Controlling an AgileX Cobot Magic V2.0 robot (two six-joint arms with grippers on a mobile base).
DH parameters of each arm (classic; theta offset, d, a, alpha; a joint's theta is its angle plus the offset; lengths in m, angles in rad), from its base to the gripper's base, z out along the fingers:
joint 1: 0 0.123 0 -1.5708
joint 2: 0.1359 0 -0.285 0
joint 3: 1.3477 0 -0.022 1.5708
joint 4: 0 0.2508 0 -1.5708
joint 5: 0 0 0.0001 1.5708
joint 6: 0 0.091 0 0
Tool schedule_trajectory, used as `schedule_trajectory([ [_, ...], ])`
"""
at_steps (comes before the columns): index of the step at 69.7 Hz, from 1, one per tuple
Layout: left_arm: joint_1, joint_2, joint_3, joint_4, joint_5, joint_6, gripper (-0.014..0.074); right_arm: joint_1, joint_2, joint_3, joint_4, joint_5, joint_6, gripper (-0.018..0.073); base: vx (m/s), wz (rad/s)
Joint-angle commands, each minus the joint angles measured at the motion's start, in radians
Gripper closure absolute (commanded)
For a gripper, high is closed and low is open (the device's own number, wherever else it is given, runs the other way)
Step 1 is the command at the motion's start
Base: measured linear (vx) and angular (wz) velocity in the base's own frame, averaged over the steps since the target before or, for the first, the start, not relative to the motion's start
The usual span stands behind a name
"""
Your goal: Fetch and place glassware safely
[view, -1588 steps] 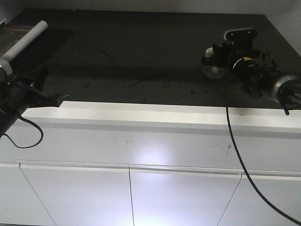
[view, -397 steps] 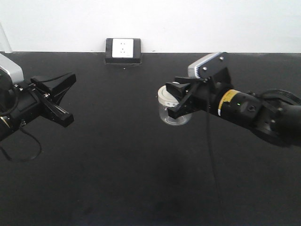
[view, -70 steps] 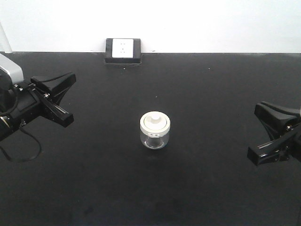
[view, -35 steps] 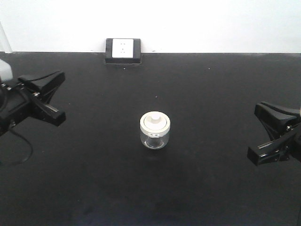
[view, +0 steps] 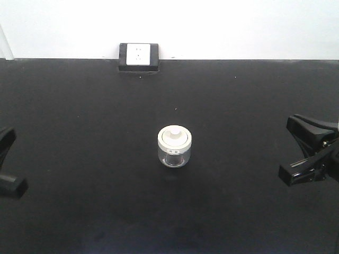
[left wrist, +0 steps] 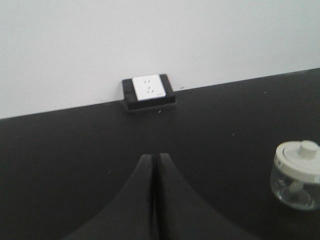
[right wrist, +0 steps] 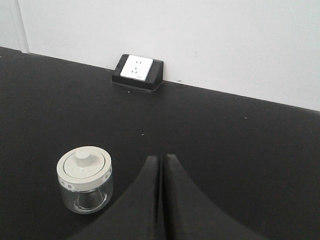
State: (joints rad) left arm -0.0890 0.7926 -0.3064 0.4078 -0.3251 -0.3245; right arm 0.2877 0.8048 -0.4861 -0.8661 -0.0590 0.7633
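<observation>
A white wall [view: 212, 26] stands behind the black table [view: 238, 106], with a socket box [view: 139, 56] at its foot. The jar [view: 174, 146] stands upright mid-table, lid on, untouched. The right gripper [right wrist: 161, 165] and left gripper [left wrist: 154, 161] are both closed, empty. The left has pulled back to the frame edge since a moment ago.
</observation>
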Motion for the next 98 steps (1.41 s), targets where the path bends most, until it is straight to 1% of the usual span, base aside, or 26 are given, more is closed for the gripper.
schedule_trajectory([
  [1, -0.008, -0.11, 0.025, -0.07, 0.036, 0.023, 0.0603, -0.005, -0.009, -0.028, -0.003, -0.049, -0.003, 0.0563, 0.0, 0.0],
  [4, -0.008, -0.155, 0.048, -0.121, 0.063, 0.069, 0.0603, -0.005, -0.009, -0.028, -0.003, -0.049, -0.003, 0.0563, 0.0, 0.0],
  [8, -0.008, -0.214, 0.081, -0.219, 0.083, 0.159, 0.0603, -0.005, -0.009, -0.028, -0.003, -0.049, -0.003, 0.0563, 0.0, 0.0],
  [9, -0.008, -0.222, 0.085, -0.232, 0.087, 0.172, 0.0603, -0.005, -0.009, -0.028, -0.003, -0.049, -0.003, 0.0563, 0.0, 0.0],
  [11, -0.008, -0.251, 0.102, -0.297, 0.094, 0.241, 0.0603, -0.005, -0.009, -0.028, -0.003, -0.049, -0.003, 0.0563, 0.0, 0.0],
  [12, -0.008, -0.266, 0.11, -0.311, 0.097, 0.255, 0.0603, -0.005, -0.009, -0.028, -0.003, -0.049, -0.003, 0.0563, 0.0, 0.0],
  [16, -0.008, -0.326, 0.143, -0.408, 0.104, 0.363, 0.0603, -0.005, -0.009, -0.028, -0.003, -0.049, -0.003, 0.0563, 0.0, 0.0],
  [20, -0.008, -0.387, 0.172, -0.458, 0.107, 0.449, 0.0603, -0.005, -0.009, -0.028, -0.003, -0.049, -0.003, 0.0563, 0.0, 0.0],
  [24, -0.008, -0.441, 0.204, -0.47, 0.11, 0.495, 0.0603, -0.005, -0.009, -0.028, -0.003, -0.049, -0.003, 0.0563, 0.0, 0.0],
  [31, -0.008, -0.543, 0.253, -0.461, 0.137, 0.493, 0.0603, -0.005, -0.009, -0.028, -0.003, -0.049, -0.003, 0.0563, 0.0, 0.0],
  [37, -0.007, -0.633, 0.286, -0.462, 0.208, 0.482, 0.0603, -0.005, -0.009, -0.028, -0.003, -0.049, -0.003, 0.0563, 0.0, 0.0],
  [39, -0.006, -0.66, 0.294, -0.462, 0.246, 0.474, 0.0603, -0.005, -0.009, -0.028, -0.003, -0.049, -0.003, 0.0563, 0.0, 0.0],
  [46, -0.005, -0.736, 0.326, -0.463, 0.325, 0.435, 0.0603, -0.005, -0.009, -0.028, -0.003, -0.053, -0.003, 0.0563, 0.0, 0.0],
  [52, -0.005, -0.785, 0.367, -0.463, 0.336, 0.405, 0.0603, -0.005, -0.009, -0.028, -0.003, -0.055, -0.003, 0.0563, 0.0, 0.0],
  [56, -0.005, -0.821, 0.365, -0.462, 0.421, 0.388, 0.0603, -0.005, -0.009, -0.028, -0.003, -0.055, -0.003, 0.0563, 0.0, 0.0],
  [59, -0.004, -0.823, 0.365, -0.462, 0.446, 0.381, 0.0603, -0.005, -0.009, -0.028, -0.003, -0.055, -0.003, 0.0563, 0.0, 0.0],
  [64, -0.004, -0.818, 0.365, -0.463, 0.464, 0.381, 0.0603, -0.005, -0.009, -0.028, -0.003, -0.055, -0.003, 0.0563, 0.0, 0.0],
  [98, -0.004, -0.817, 0.364, -0.463, 0.453, 0.382, 0.0603, -0.005, -0.009, -0.028, -0.003, -0.051, -0.003, 0.0563, 0.0, 0.0],
])
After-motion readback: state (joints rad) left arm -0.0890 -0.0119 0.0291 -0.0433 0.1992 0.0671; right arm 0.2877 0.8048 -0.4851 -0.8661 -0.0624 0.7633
